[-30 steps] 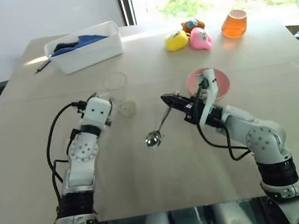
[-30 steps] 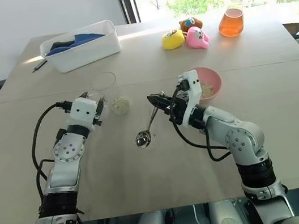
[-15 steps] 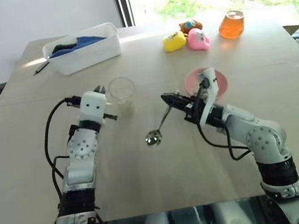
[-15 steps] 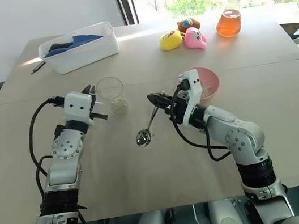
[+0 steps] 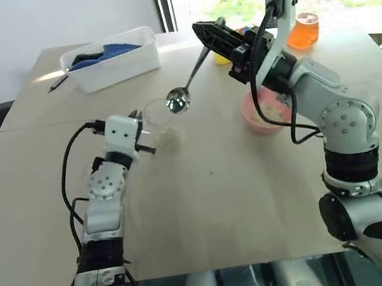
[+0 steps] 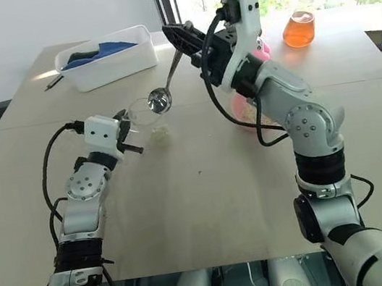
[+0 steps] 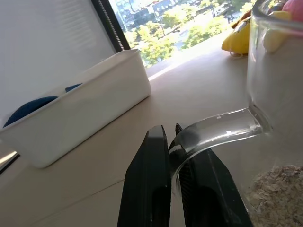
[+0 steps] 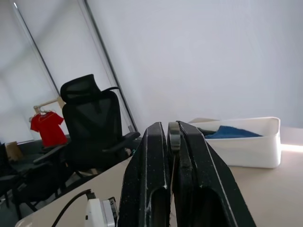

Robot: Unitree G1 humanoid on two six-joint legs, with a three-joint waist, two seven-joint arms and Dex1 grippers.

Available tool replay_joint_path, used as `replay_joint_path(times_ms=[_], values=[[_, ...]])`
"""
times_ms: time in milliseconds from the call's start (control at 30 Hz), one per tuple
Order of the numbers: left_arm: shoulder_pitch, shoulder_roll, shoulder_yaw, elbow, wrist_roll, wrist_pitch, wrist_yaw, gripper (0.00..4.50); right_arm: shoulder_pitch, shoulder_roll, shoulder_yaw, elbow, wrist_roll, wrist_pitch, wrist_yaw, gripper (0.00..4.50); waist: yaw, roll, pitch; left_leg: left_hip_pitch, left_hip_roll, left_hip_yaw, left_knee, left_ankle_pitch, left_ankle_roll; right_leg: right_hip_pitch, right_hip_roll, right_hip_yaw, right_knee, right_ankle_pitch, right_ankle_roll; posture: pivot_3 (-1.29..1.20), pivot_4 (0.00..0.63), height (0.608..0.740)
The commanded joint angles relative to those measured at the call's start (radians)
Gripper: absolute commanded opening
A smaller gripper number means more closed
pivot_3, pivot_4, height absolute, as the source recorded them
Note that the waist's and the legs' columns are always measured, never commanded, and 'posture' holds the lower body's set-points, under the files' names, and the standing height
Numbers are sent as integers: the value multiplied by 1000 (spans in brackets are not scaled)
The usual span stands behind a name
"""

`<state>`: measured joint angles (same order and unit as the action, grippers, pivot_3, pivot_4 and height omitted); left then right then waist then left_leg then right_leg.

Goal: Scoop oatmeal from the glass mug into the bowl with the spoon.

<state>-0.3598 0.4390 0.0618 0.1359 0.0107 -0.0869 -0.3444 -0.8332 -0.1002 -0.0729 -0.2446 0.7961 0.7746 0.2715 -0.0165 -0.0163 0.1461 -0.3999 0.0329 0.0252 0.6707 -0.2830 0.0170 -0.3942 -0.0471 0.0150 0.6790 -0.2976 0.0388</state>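
Once the left gripper (image 7: 171, 142) had clamped the clear glass mug's (image 5: 156, 113) handle, left of centre, the right gripper (image 5: 210, 32), shut on the slim silver spoon (image 5: 178, 101), rose above it, ready to dip for cream oatmeal (image 7: 279, 187); pink bowl (image 5: 264, 112) right of centre.

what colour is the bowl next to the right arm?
Pink. The bowl shows best in the left eye view, with pale oatmeal inside.

Right end effector (image 5: 211, 35) raised, left end effector (image 7: 171, 142) low, both clamped
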Motion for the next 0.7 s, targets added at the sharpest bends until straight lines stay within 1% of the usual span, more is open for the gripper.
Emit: replay_joint_path(times_ms=[33,133,200,267,367,467,567,700], values=[[9,22,-50,-38,24,-1,-55,185,3,1,33,6,-43,-45,27,0,2,0,0,0,0,0,0,0,0,0,0,0,0,0,0,0,150,740],[11,24,-58,-67,0,11,-88,185,9,-5,47,21,-79,-70,37,0,2,0,0,0,0,0,0,0,0,0,0,0,0,0,0,0,150,740],[9,30,-60,-83,-9,32,-109,185,22,-27,79,21,-114,-71,60,0,2,0,0,0,0,0,0,0,0,0,0,0,0,0,0,0,150,740],[0,26,-55,-92,-37,62,-136,185,33,-55,140,9,-147,-40,85,0,2,0,0,0,0,0,0,0,0,0,0,0,0,0,0,0,150,740],[-15,26,-64,-104,-63,95,-181,185,42,-88,229,-5,-204,13,79,0,1,0,0,0,0,0,0,0,0,0,1,0,0,0,0,0,150,740],[-26,29,-82,-110,-68,107,-213,185,65,-93,280,-2,-265,-13,77,0,2,0,0,0,0,-1,0,0,0,0,1,-1,0,0,0,0,150,740],[-31,29,-94,-118,-63,117,-230,185,80,-129,356,13,-363,-88,126,0,2,0,0,0,-1,-1,0,0,0,0,1,0,0,0,0,0,150,740],[-35,26,-102,-125,-60,126,-238,185,96,-125,376,20,-396,-104,149,0,2,0,0,0,-1,-1,0,0,0,0,1,-1,0,0,0,0,150,740]])
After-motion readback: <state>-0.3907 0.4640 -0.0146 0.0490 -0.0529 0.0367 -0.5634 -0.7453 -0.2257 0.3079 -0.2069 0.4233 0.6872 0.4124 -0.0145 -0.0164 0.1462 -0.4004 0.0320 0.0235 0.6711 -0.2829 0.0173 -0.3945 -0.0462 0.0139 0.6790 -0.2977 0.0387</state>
